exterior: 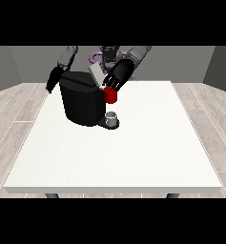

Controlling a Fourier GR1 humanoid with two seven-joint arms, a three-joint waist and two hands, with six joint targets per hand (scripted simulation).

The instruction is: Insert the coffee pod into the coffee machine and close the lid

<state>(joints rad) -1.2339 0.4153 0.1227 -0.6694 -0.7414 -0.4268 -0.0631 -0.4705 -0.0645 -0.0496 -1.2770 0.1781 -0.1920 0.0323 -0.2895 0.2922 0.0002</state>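
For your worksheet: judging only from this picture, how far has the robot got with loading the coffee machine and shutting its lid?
Done: nothing can be confirmed; the pod does not plainly show. In hand: the hand at the view's right is at the raised grey lid on the black coffee machine, above a red thing at the machine. Left: closing the lid.

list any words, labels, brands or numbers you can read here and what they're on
None: no text, number or sign can be read anywhere in this view.
Coffee machine: plain black, no label or brand showing.
Red thing at the machine: unmarked.
Small grey thing at the machine's base: unmarked.
Table: plain white.
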